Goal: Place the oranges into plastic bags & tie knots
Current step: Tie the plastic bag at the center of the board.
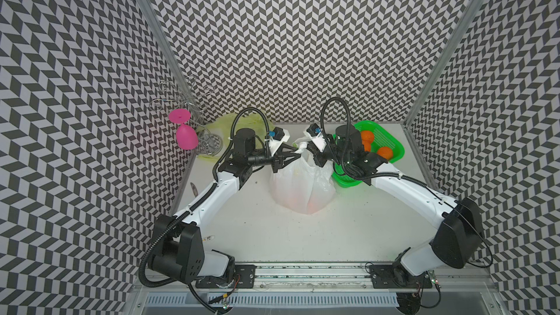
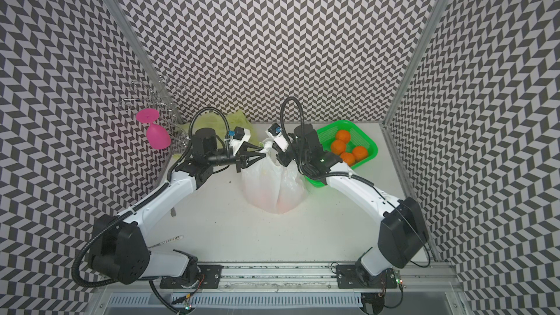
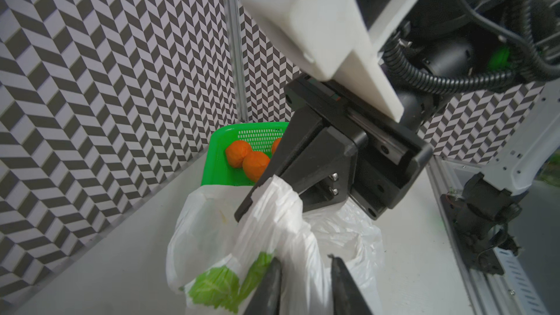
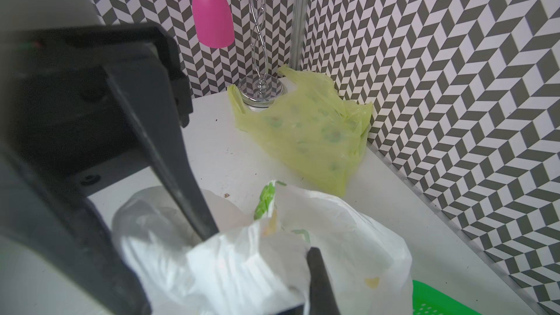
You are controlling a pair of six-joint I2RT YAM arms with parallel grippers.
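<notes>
The white bag (image 1: 303, 186) stands mid-worktop, clamped at its top by the right gripper (image 3: 246, 207); the left gripper (image 3: 303, 260) is parted around it. Four oranges (image 2: 344, 136) in the far-right basket (image 2: 345, 123) are counted in a top view — fewer from the left wrist.

This is a robotics lab test cell: black-and-white chevron panels (image 1: 288, 40) close in a bare white desk (image 1: 272, 237) behind the left pincer (image 1: 297, 150) and right pincer (image 1: 307, 150) and out to either side of them, joined by aluminium posts (image 1: 153, 25) at the corners. Well back from the pincers, a metal rail (image 1: 303, 271) along the desk's open edge carries the bolted bases of two white-and-black arms (image 1: 212, 192) with trailing cables (image 1: 143, 268).
</notes>
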